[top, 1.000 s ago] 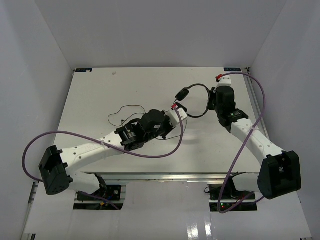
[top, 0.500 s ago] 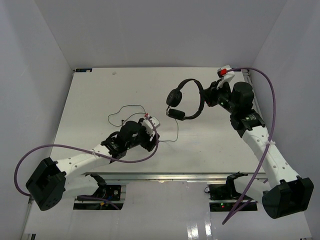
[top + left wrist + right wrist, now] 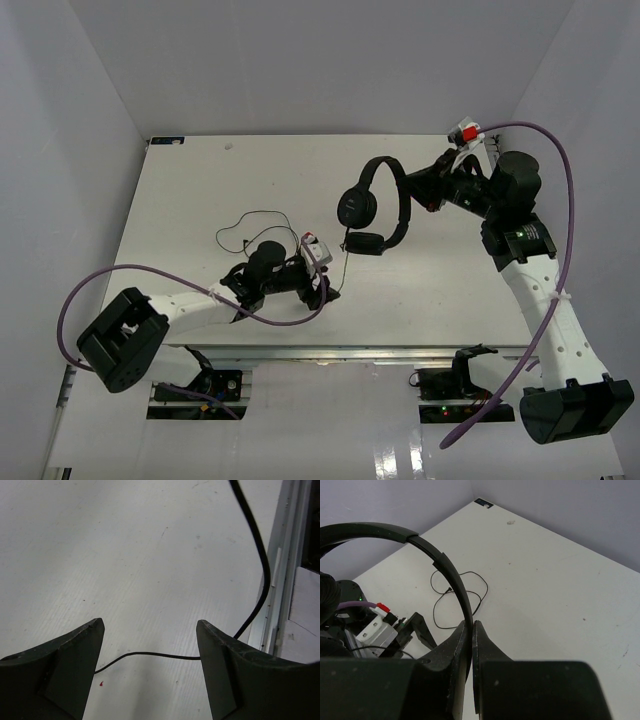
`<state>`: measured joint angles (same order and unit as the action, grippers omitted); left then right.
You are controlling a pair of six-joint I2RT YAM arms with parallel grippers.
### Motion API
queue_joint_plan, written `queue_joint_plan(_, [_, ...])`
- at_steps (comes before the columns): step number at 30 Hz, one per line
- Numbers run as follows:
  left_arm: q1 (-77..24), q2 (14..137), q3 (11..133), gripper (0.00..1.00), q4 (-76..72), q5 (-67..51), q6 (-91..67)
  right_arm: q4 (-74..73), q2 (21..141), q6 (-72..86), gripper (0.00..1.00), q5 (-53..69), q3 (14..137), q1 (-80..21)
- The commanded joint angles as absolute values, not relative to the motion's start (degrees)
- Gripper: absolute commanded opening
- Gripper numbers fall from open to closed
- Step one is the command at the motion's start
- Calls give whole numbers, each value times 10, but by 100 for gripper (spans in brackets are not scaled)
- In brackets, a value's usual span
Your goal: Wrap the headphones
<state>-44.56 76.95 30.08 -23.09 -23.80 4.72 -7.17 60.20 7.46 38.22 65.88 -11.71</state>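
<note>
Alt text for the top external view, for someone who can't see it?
The right gripper clamps the headband of the black headphones over the white table. The left gripper sits open, low beside the thin cord trailing from them.

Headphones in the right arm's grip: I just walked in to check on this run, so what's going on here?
The right gripper is shut on the headband of the headphones, apparently holding them up over the table, just right of the middle. Their thin cord trails to the left gripper, which is open low over the table, with the cord lying between its jaws, ungripped. No wrapping shows yet.
</note>
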Motion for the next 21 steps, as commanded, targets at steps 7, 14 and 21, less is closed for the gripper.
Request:
queue_joint_plan(7, [-428, 666, 250, 86, -247, -174, 41, -63, 592, 93, 8, 453, 685, -105])
queue_joint_plan(14, [-369, 588, 243, 87, -261, -157, -21, -60, 591, 74, 8, 495, 674, -105])
queue_joint_plan(21, [-367, 605, 232, 86, -304, -343, -28, -53, 593, 85, 8, 490, 673, -105])
